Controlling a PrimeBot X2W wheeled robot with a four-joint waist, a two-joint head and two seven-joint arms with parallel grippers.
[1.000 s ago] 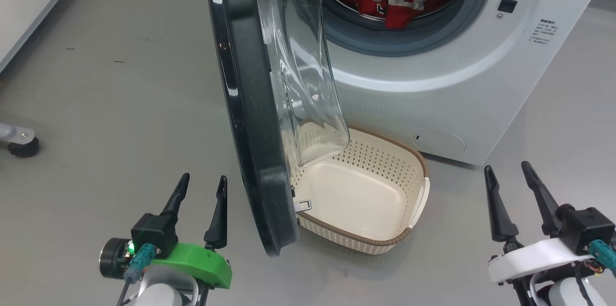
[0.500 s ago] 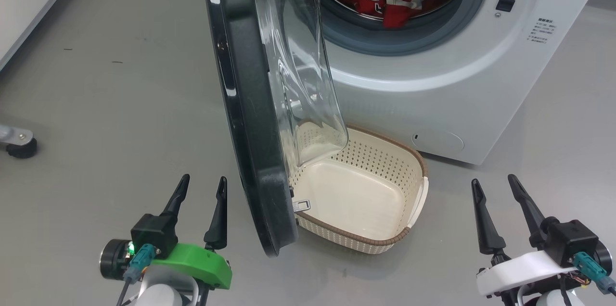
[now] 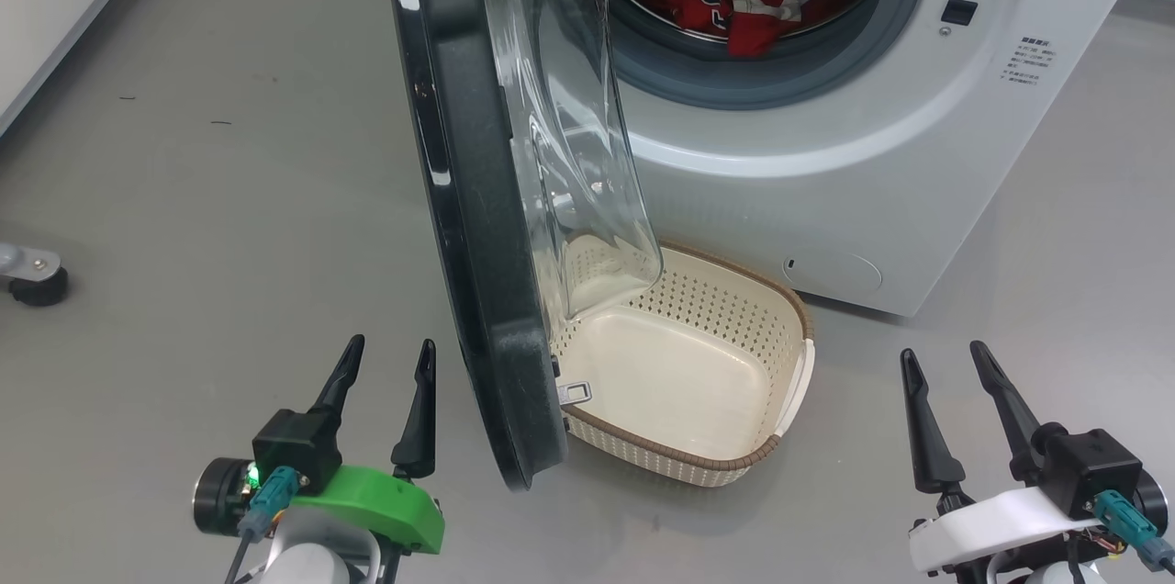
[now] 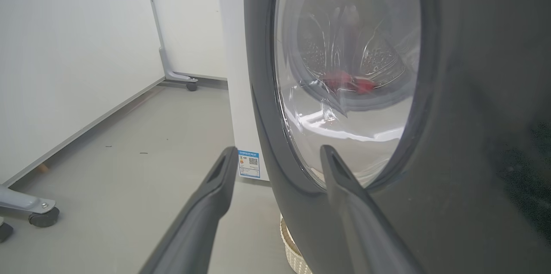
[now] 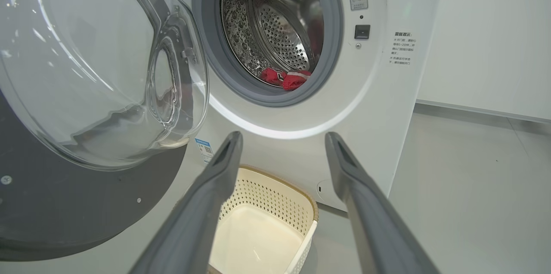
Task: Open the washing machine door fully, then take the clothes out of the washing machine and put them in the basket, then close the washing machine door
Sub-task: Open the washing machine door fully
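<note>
Door point(image 3: 468, 198) is swung out, though I'd say not fully. Red clothes point(image 3: 734, 1) are all inside the washing machine point(image 3: 826, 171), and the basket point(image 3: 725, 304) on the floor in front is empty. Left gripper point(image 3: 390, 345) and right gripper point(image 3: 943, 352) are both spread wide, holding nothing.

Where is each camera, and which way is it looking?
Head view: up top, looking down at washing machine door, basket, left tool, right tool.
Left wrist view: left arm, faces the door's outside past its fingers.
Right wrist view: right arm, faces the clothes past its fingers.
Head and right wrist share the basket.
</note>
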